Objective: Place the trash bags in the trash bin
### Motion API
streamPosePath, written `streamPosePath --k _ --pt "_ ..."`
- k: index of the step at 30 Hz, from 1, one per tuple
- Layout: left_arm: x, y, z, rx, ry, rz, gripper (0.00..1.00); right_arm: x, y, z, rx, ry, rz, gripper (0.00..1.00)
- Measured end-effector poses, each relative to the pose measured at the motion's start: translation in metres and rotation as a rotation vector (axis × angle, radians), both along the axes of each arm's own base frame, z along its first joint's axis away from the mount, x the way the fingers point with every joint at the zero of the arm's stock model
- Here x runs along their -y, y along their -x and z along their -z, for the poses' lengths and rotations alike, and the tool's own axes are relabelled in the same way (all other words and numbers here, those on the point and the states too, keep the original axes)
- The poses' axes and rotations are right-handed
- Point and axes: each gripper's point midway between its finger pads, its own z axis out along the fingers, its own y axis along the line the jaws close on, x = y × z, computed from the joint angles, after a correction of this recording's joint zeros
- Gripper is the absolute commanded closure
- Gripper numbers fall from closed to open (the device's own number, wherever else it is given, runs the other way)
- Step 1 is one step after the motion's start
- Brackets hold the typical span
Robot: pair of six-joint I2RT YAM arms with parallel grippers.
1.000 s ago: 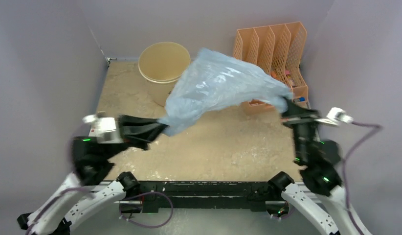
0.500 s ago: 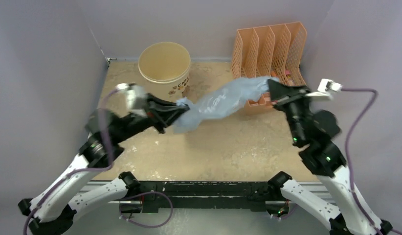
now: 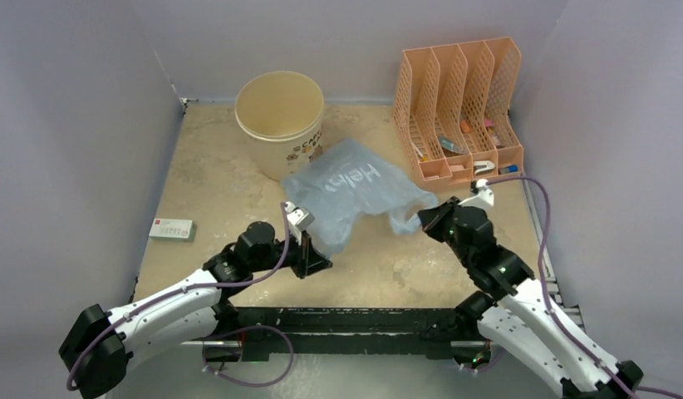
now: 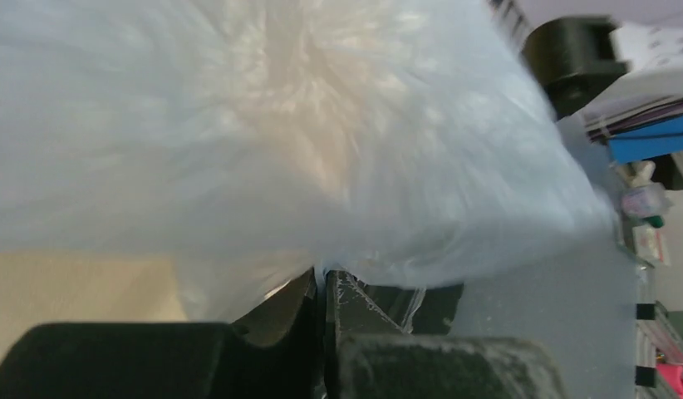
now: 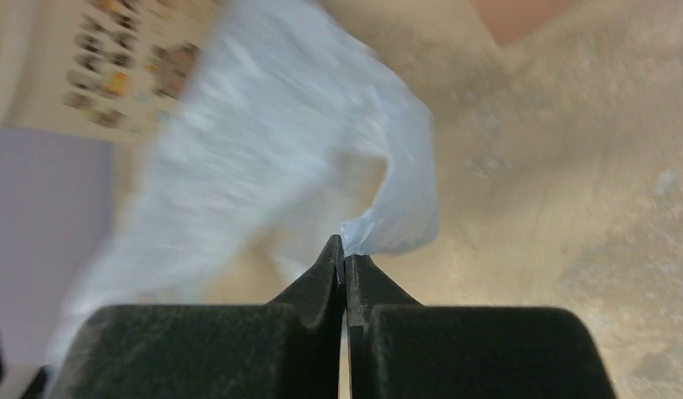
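Note:
The pale-blue translucent trash bag (image 3: 348, 184), with white lettering on it, billows low over the table just in front of the cream trash bin (image 3: 290, 155). My left gripper (image 3: 319, 252) is shut on the bag's near-left edge. In the left wrist view the film (image 4: 263, 133) fills much of the frame and is pinched between the closed fingertips (image 4: 325, 281). My right gripper (image 3: 423, 222) is shut on the bag's right corner. The right wrist view shows a blue fold (image 5: 388, 224) clamped at its tips (image 5: 344, 252), with the bin's printed side (image 5: 114, 75) at the upper left.
An orange mesh file organizer (image 3: 459, 108) holding small items stands at the back right, close to the right arm. A small white and red box (image 3: 172, 229) lies near the table's left edge. Sandy tabletop (image 3: 213, 183) lies between the box and the bin.
Both arms dropped and pulled back toward the near edge. The bag, stretched taut between them half a second ago, now hangs slack and spread in front of the bin. The white box is uncovered.

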Motion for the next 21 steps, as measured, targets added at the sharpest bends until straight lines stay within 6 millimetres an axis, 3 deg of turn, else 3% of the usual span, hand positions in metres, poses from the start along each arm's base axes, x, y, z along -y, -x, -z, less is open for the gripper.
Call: streamPosePath --k 2,6,8,10,12,14,18,21 --pt "0.007 -0.002 -0.018 0.015 0.026 0.023 1.00 0.003 0.001 -0.029 0.064 -0.033 0.006 1.00" --pt "0.033 -0.017 -0.112 0.162 0.178 0.073 1.00 0.012 -0.003 -0.120 0.264 -0.113 0.045 1.00" --pt "0.040 -0.019 -0.150 0.235 0.253 0.096 1.00 0.017 0.001 -0.157 0.354 -0.143 0.045 0.97" --pt "0.044 -0.019 -0.164 0.263 0.284 0.119 1.00 0.013 0.004 -0.176 0.411 -0.148 0.004 0.97" --pt "0.049 -0.019 -0.165 0.258 0.292 0.137 1.00 -0.006 0.008 -0.181 0.441 -0.135 -0.119 0.96" --pt "0.055 -0.024 -0.154 0.219 0.272 0.138 1.00 -0.030 0.012 -0.175 0.440 -0.118 -0.258 0.95" --pt "0.058 -0.032 -0.135 0.129 0.241 0.090 1.00 -0.082 0.026 -0.134 0.377 -0.101 -0.583 0.96" --pt "0.053 -0.036 -0.131 0.090 0.248 0.027 1.00 -0.104 0.044 -0.101 0.301 -0.117 -0.762 0.96"
